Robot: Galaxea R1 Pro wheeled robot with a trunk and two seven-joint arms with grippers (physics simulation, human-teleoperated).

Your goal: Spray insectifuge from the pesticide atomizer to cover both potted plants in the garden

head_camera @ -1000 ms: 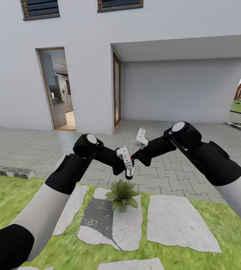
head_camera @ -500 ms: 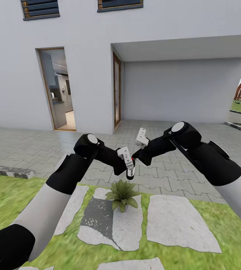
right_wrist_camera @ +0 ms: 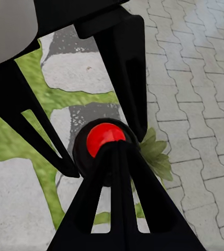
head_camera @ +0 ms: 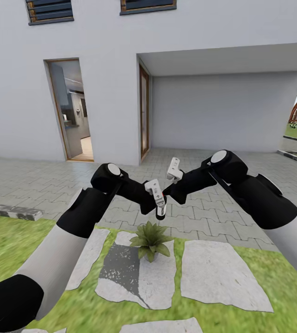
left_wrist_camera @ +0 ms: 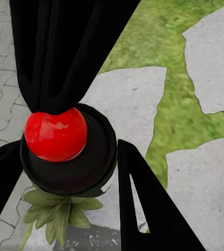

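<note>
My left gripper (head_camera: 159, 210) is shut on the pesticide atomizer (head_camera: 160, 214), a small dark bottle held upright just above one potted plant (head_camera: 151, 240). The plant is a low rosette of green leaves standing on a grey stepping stone (head_camera: 120, 273). In the left wrist view the atomizer's red button (left_wrist_camera: 54, 133) sits on its black cap, with plant leaves (left_wrist_camera: 59, 212) below. My right gripper (head_camera: 166, 192) comes in from the right, shut, its tips resting on the red button (right_wrist_camera: 105, 137). The right wrist view shows the left gripper's fingers (right_wrist_camera: 127, 68) on either side of the bottle.
Grey block paving (head_camera: 213, 217) runs behind the plant up to a white house with an open doorway (head_camera: 72, 111). Green lawn (head_camera: 9, 240) surrounds more stepping stones (head_camera: 222, 273). A low grey kerb (head_camera: 9, 211) lies at the left.
My left gripper and the atomizer have edged slightly toward the right gripper. The red button, visible in the head view before, still shows a little there. The plant has not moved.
</note>
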